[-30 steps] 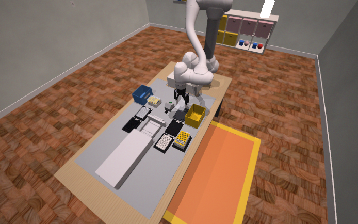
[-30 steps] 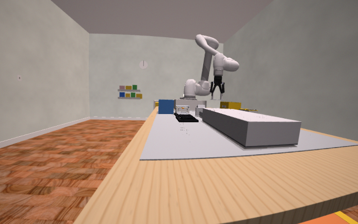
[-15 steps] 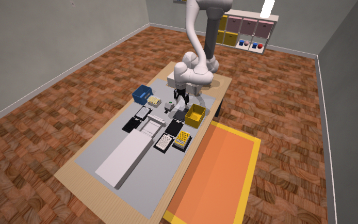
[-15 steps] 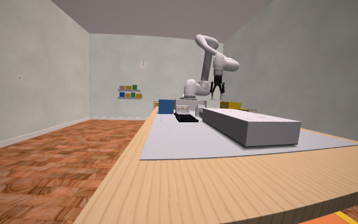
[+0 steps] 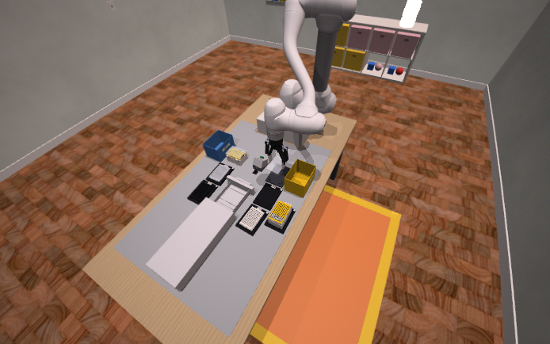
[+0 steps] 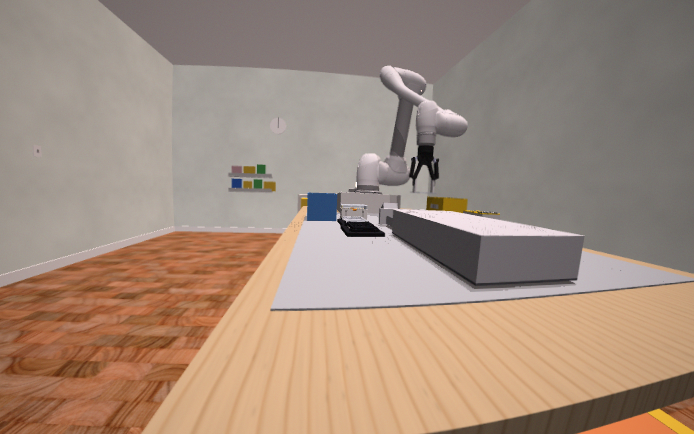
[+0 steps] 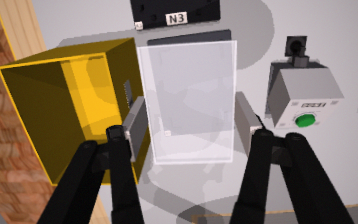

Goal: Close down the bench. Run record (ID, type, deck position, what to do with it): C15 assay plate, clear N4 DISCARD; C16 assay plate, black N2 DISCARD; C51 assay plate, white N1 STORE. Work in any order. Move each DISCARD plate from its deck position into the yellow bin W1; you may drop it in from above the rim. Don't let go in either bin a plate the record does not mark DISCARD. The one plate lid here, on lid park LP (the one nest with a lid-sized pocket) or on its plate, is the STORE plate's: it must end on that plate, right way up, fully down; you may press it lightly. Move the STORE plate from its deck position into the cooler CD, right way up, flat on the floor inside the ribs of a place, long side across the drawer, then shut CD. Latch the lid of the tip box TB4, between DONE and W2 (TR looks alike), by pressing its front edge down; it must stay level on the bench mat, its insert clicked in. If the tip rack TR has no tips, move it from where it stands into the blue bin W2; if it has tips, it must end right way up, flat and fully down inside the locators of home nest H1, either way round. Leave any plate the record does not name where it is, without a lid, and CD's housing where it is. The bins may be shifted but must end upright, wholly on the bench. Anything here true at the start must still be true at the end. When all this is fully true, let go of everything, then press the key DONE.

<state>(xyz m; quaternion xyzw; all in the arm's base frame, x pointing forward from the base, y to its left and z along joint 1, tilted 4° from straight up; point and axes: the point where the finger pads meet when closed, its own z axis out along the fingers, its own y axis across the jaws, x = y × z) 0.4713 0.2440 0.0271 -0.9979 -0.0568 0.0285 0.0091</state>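
My gripper (image 7: 190, 106) (image 5: 278, 157) (image 6: 424, 182) is shut on the clear plate lid (image 7: 191, 95), gripping its two long sides. It holds the lid level in the air above the bench mat. The yellow bin W1 (image 7: 93, 85) (image 5: 299, 177) (image 6: 447, 203) stands right beside the lid, on its left in the wrist view, and is empty. Under the lid lies the empty dark nest (image 7: 188, 36) (image 5: 275, 178). Beyond it is the nest marked N3 (image 7: 178, 12) (image 5: 267, 197).
The DONE key box (image 7: 308, 97) (image 5: 260, 162) stands close on the lid's other side. The blue bin (image 5: 218, 145), tip box (image 5: 235, 154), black plate (image 5: 201, 190), white plate (image 5: 251, 216), yellow tip rack (image 5: 280, 212) and long cooler (image 5: 192, 241) with an open drawer (image 5: 234, 194) fill the mat.
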